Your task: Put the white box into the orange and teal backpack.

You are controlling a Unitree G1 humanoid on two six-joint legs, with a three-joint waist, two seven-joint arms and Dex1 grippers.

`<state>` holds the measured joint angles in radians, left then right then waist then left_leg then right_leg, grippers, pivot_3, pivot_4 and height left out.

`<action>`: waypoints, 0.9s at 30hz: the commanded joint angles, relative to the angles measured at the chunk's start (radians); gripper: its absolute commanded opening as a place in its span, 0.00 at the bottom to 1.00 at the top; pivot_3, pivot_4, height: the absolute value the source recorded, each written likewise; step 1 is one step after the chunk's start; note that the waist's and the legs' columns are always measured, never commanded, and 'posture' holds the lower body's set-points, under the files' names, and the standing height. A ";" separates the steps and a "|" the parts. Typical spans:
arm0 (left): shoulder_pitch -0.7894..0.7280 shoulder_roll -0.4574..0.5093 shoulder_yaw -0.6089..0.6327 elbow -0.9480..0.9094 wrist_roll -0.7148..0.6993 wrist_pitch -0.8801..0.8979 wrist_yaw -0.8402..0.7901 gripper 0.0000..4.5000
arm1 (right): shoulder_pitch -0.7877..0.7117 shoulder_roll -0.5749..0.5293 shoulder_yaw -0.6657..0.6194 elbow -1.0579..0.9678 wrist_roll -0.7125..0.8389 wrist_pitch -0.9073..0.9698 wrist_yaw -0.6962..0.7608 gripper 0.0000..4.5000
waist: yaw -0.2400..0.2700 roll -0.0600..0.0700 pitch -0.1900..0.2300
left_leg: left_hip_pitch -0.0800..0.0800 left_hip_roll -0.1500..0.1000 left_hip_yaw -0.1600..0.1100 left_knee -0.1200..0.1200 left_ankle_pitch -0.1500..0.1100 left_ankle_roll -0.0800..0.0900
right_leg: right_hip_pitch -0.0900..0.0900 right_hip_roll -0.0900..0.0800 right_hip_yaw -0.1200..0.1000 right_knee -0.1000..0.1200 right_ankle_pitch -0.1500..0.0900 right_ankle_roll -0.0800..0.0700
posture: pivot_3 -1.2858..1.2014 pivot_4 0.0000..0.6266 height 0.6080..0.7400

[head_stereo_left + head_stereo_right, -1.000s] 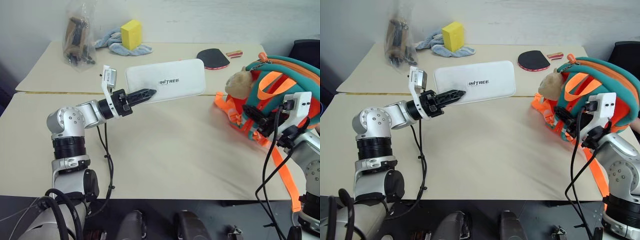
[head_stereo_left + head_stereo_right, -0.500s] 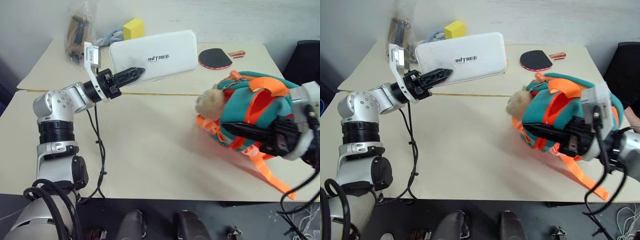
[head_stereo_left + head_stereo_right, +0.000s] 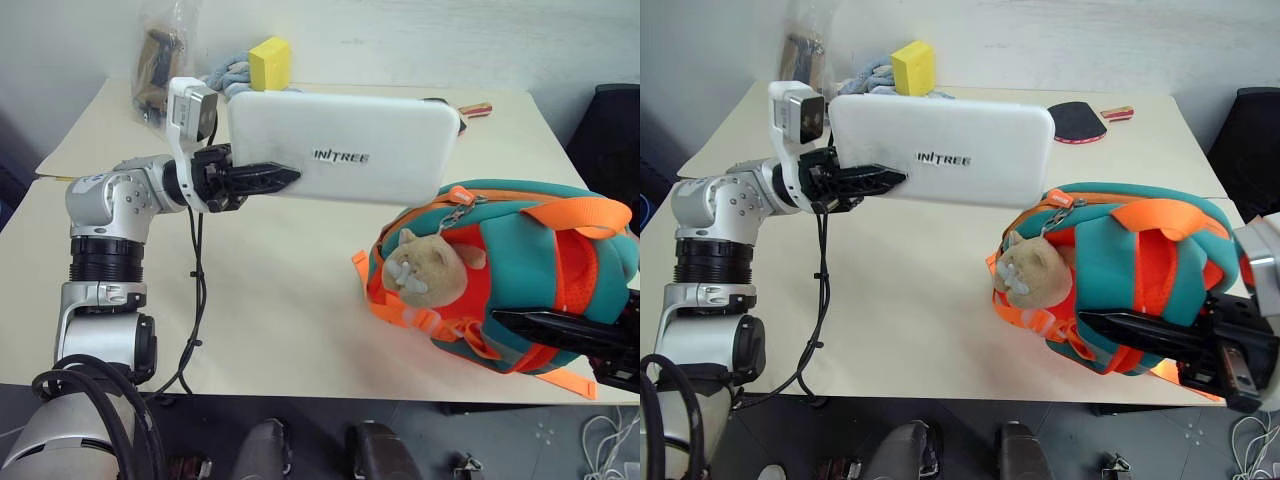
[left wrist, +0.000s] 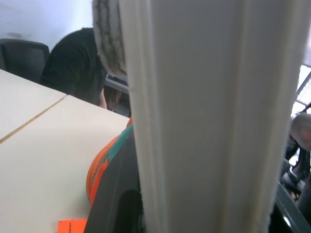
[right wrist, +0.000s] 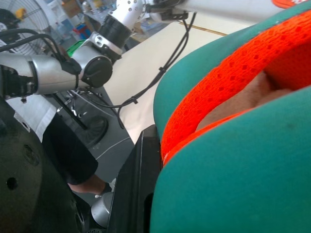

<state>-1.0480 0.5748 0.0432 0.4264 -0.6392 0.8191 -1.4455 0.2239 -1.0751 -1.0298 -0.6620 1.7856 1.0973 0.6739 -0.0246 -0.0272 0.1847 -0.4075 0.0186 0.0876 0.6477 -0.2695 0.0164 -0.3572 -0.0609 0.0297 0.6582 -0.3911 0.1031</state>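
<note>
Resting on the beige table [image 3: 300, 300], the orange and teal backpack [image 3: 520, 290] sits at my right, bear toy [image 3: 432, 268] facing out, my right gripper [image 3: 1110, 322] clamped shut on its lower edge. My left gripper [image 3: 285, 176] pinches the white box [image 3: 340, 145], holding it level in the air above the table, just up-left of the backpack.

Silver arms, black cables, black jaws
</note>
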 commanded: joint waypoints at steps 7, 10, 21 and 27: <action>-0.078 -0.092 -0.121 0.135 0.231 -0.443 -0.037 0.31 | 0.024 0.000 -0.007 -0.018 -0.024 -0.049 0.029 0.00 | 0.012 -0.001 0.000 | -0.001 0.000 0.000 0.001 -0.001 0.001 | 0.000 0.000 0.000 0.000 0.000 0.000 | 0.52 0.24 1.00; -0.097 -0.131 -0.149 0.155 0.268 -0.513 -0.059 0.31 | 0.025 0.003 0.010 -0.029 -0.038 -0.062 0.036 0.00 | 0.022 -0.001 0.001 | -0.001 0.000 0.000 0.001 -0.001 0.002 | 0.000 0.000 0.000 -0.001 0.000 0.000 | 0.52 0.24 1.00; -0.190 -0.243 -0.210 0.254 0.331 -0.616 -0.141 0.31 | -0.034 -0.006 0.163 -0.049 -0.155 -0.131 0.044 0.00 | 0.023 -0.002 0.001 | -0.002 -0.001 0.000 0.002 -0.002 0.003 | -0.001 0.000 0.000 0.000 0.000 0.001 | 0.52 0.24 1.00; -0.264 -0.200 -0.198 0.381 0.336 -0.646 -0.167 0.31 | -0.010 -0.004 0.140 -0.043 -0.180 -0.128 0.065 0.00 | 0.022 -0.002 0.001 | -0.002 -0.001 0.000 0.003 -0.001 0.003 | -0.001 0.000 0.000 0.000 0.000 0.001 | 0.52 0.24 1.00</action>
<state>-1.2633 0.3541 -0.1755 0.7903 -0.3005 0.1810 -1.5024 0.2111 -1.0757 -0.8579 -0.6955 1.5971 0.9816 0.7149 -0.0022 -0.0292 0.1859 -0.4093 0.0180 0.0873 0.6502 -0.2710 0.0193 -0.3584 -0.0612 0.0298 0.6587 -0.3908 0.1038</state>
